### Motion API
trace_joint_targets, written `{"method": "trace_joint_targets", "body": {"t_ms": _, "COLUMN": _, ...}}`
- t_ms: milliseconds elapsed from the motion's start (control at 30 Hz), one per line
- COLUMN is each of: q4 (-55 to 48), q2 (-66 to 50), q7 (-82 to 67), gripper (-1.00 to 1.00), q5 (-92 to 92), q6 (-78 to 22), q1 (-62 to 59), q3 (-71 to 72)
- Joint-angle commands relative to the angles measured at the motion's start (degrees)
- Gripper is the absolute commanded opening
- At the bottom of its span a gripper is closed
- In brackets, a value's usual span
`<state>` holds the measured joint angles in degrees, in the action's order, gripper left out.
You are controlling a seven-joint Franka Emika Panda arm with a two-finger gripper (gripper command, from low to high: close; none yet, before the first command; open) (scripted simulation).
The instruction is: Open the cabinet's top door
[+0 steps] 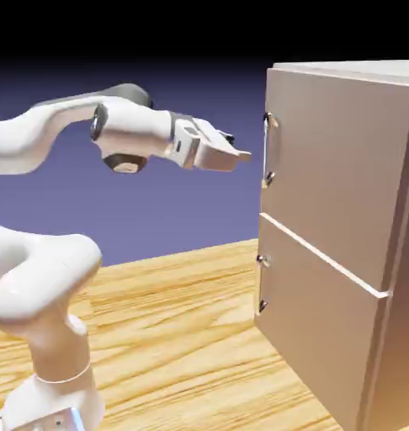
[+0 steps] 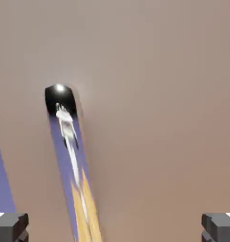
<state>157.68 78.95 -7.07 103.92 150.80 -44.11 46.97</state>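
Note:
The beige-grey cabinet (image 1: 385,210) stands at the exterior view's right. Its top door (image 1: 338,168) is flush and closed, with a small vertical silver handle (image 1: 270,150) at its left edge. My gripper (image 1: 241,156) hovers level with that handle, a short gap to its left, pointing at it. In the hand view the door panel (image 2: 150,94) fills the frame and the shiny handle (image 2: 65,137) runs down the left half. Both fingertips (image 2: 10,226) sit far apart at the bottom corners, open, with nothing between them.
Below the top door sits a shorter lower door (image 1: 317,328) with its own small handle (image 1: 262,284). The cabinet rests on a wooden table (image 1: 174,337). My arm's base and elbow (image 1: 39,286) fill the lower left.

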Motion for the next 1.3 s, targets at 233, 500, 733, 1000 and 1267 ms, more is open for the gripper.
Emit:
{"method": "trace_joint_targets", "body": {"t_ms": 233, "q4": -0.6, "q2": 8.9, "q7": -9.5, "gripper": 0.0, "q5": 19.9, "q6": -4.5, "q1": -8.6, "q3": 9.0}}
{"method": "trace_joint_targets", "body": {"t_ms": 500, "q4": -4.0, "q2": 12.5, "q7": -15.4, "gripper": 0.0, "q5": 32.8, "q6": -7.8, "q1": -17.3, "q3": 15.0}}
{"method": "trace_joint_targets", "body": {"t_ms": 733, "q4": -3.9, "q2": 11.6, "q7": -18.7, "gripper": -1.0, "q5": 35.6, "q6": -13.2, "q1": -19.7, "q3": 14.2}}
{"method": "trace_joint_targets", "body": {"t_ms": 1000, "q4": 10.8, "q2": 13.3, "q7": -26.1, "gripper": -1.0, "q5": 27.0, "q6": -31.0, "q1": -10.6, "q3": -1.0}}
{"method": "trace_joint_targets", "body": {"t_ms": 1267, "q4": 17.0, "q2": 12.9, "q7": -31.2, "gripper": -1.0, "q5": 13.8, "q6": -45.2, "q1": -10.6, "q3": -17.6}}
